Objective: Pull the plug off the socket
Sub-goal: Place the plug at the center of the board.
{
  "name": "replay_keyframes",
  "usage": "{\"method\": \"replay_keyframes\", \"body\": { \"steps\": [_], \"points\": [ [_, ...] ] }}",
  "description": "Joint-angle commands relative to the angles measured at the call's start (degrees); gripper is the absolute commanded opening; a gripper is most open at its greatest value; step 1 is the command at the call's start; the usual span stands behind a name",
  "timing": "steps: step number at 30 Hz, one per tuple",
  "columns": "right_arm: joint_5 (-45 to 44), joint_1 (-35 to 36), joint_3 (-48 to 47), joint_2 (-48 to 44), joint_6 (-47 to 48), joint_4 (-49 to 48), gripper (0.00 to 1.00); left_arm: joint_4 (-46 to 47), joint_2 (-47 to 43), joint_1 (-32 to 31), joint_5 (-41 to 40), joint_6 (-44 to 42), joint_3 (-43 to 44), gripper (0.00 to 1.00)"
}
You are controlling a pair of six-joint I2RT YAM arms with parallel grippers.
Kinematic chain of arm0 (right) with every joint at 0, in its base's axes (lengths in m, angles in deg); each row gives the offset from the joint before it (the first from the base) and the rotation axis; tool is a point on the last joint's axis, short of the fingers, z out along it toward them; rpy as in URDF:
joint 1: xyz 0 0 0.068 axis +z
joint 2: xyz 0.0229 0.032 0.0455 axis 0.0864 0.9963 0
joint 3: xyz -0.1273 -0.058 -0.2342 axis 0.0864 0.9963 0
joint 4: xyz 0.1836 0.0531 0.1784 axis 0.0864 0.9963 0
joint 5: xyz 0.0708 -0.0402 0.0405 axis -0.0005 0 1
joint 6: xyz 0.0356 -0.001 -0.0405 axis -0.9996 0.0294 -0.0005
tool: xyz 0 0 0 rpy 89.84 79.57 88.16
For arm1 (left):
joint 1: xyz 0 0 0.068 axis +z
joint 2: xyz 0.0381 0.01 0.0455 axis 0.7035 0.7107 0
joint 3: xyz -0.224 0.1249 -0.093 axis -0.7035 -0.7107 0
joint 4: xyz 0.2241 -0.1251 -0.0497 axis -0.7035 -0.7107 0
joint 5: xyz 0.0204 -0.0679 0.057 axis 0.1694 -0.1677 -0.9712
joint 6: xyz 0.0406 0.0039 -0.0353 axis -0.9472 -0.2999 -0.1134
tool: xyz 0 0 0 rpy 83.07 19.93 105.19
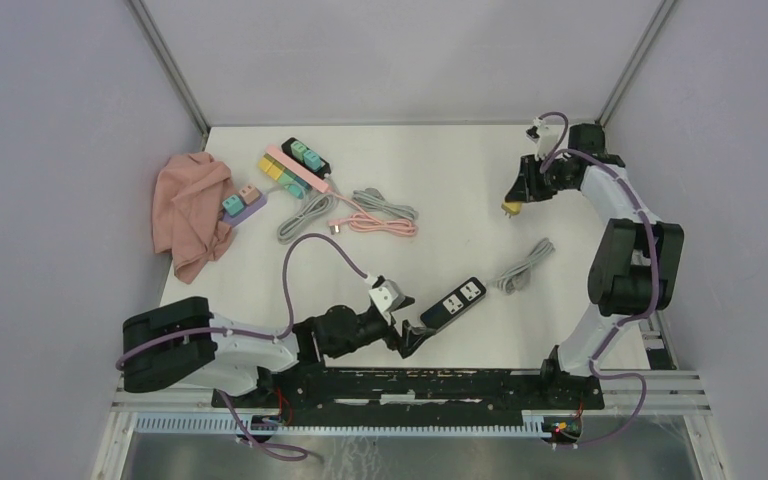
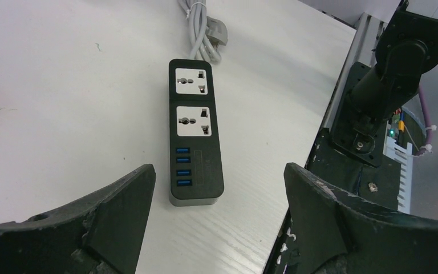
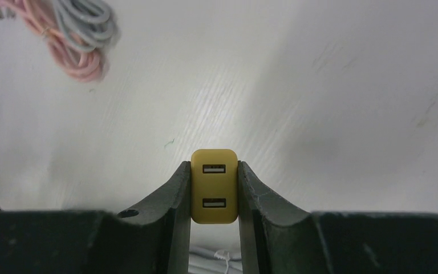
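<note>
The socket is a black power strip (image 1: 454,302) (image 2: 194,134) with two white outlets and blue USB ports, lying near the table's front edge; both outlets are bare. My left gripper (image 1: 406,335) (image 2: 219,197) stands open just short of the strip's USB end, touching nothing. The plug is a yellow adapter (image 3: 214,185) (image 1: 510,209) with two USB ports, pinched between the fingers of my right gripper (image 3: 214,194) (image 1: 513,205), which holds it above the table at the far right, well away from the strip.
The strip's grey cable (image 1: 523,266) lies coiled to its right. At the back left lie other power strips with coloured plugs (image 1: 295,168), grey and pink cable bundles (image 1: 360,212) and a pink cloth (image 1: 193,212). The black front rail (image 1: 440,385) runs along the near edge.
</note>
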Motion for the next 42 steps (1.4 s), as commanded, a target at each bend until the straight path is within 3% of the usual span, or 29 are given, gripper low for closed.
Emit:
{"method": "replay_keyframes", "body": {
  "steps": [1,4,12,16,21,26,31,42],
  "points": [
    [-10.8,2.6,-0.9,2.9,-17.0,-14.3,0.05,3.8,-3.3,0.3,-1.9,3.5,-2.5,0.90],
    [-9.1,2.9,-3.9,7.1,-21.0,-15.1,0.15,4.3,-4.6,0.3,-2.6,3.9,-3.9,0.92],
    [-6.8,3.0,-11.1,17.2,-28.5,-16.7,0.25,3.8,-8.3,0.7,-4.2,4.5,-6.4,0.93],
    [-7.4,3.2,-13.0,19.4,-27.6,-15.8,0.43,3.2,-9.5,0.7,-5.0,4.5,-6.9,0.94],
    [-8.8,3.0,-13.4,19.8,-24.5,-13.9,0.53,2.8,-9.8,0.8,-5.4,4.7,-7.1,0.95],
    [-10.7,1.9,-13.0,16.2,-20.8,-12.7,0.63,2.0,-10.8,1.0,-5.0,4.9,-7.0,0.95],
    [-9.8,0.6,-10.9,8.9,-14.7,-10.5,0.66,1.1,-12.7,1.1,-4.7,5.2,-7.0,0.98],
    [8.8,1.8,-1.8,-12.6,8.8,0.9,0.66,-1.0,-14.9,7.6,3.1,13.0,-6.0,0.99]
  ]
}}
